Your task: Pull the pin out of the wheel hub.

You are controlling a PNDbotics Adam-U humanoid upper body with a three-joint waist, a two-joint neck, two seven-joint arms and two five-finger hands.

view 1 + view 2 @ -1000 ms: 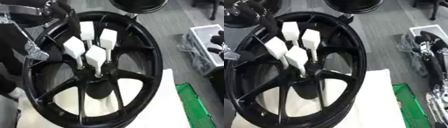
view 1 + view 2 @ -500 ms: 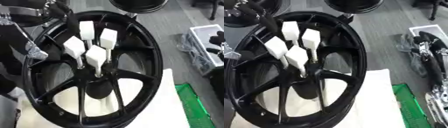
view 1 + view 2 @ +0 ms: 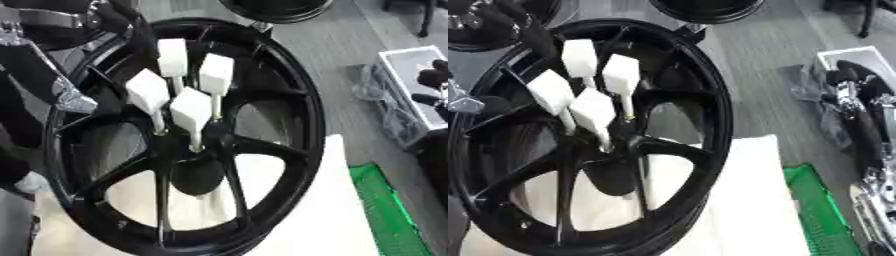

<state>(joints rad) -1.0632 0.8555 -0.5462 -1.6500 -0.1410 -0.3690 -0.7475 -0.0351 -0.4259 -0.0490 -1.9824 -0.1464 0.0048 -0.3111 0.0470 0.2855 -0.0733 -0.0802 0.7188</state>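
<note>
A large black wheel hub [image 3: 308, 115] lies tilted on a white cloth, its spokes meeting at a dark centre hole. Four pins with white block handles stand close together above the centre: one at the top [image 3: 172, 57], one at the right [image 3: 216, 75], one at the left [image 3: 147, 92] and one in front [image 3: 191, 111]. My left hand [image 3: 525, 27] is at the upper left, against the wheel's rim and apart from the pins. My right hand [image 3: 846, 80] hangs off to the right over a white bin, far from the wheel. Neither hand holds a pin.
The white cloth [image 3: 350, 200] covers the table under the wheel. A green crate [image 3: 385, 205] sits at the lower right, a white bin [image 3: 404, 62] at the right. Other black wheels lie at the top [image 3: 276, 7] and top left [image 3: 474, 30] on the grey floor.
</note>
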